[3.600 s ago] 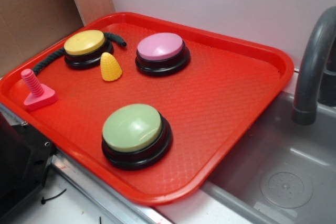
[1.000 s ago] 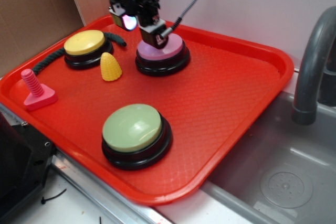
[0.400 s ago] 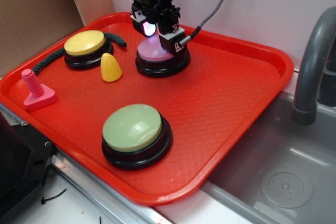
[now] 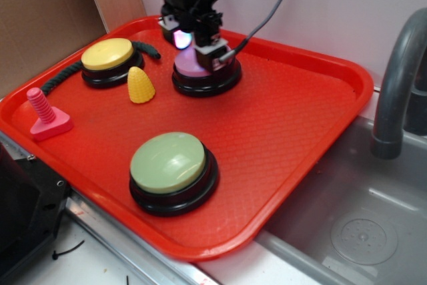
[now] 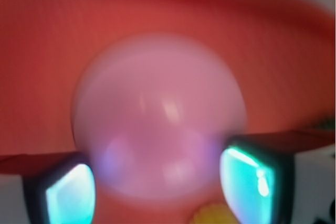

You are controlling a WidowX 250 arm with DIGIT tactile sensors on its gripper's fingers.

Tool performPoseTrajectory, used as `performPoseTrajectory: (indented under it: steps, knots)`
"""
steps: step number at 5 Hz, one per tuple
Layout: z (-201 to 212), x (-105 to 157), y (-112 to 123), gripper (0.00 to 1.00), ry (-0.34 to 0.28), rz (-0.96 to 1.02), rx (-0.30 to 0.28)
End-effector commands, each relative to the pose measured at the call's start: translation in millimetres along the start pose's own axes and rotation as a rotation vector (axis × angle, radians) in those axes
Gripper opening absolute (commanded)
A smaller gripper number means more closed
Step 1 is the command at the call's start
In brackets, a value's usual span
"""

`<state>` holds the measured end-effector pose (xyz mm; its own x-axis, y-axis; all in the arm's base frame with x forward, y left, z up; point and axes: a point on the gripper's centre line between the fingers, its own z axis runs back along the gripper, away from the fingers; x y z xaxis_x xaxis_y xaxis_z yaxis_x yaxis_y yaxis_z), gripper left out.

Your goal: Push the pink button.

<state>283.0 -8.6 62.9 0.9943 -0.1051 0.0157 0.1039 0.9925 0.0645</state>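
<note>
At far side of red tray (image 4: 320,108): pink button (image 4: 189,65) sits right of yellow button (image 4: 107,55). Jaws (image 4: 197,48) low over pink dome, spread apart, holding nothing; contact with dome unclear. Wrist view: blurred dome (image 5: 157,119) between glowing fingertips (image 5: 252,182).

Smooth plastic pink button (image 4: 190,63) on glossy black base; seemingly textured plastic tray (image 4: 293,131).

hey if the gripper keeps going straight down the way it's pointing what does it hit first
Most likely the pink button: the gripper points down right over its dome, and the wrist view shows the dome between the fingers. Whether they already touch is unclear.
</note>
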Motion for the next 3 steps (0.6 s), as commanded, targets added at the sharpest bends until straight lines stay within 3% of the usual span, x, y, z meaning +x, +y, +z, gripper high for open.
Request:
performPoseTrajectory:
  steps: [1,3]
  knots:
    - [54,0,1,1.00,-0.082,0.043,0.007]
    - [74,-10,-2,1.00,-0.083,0.049,0.025]
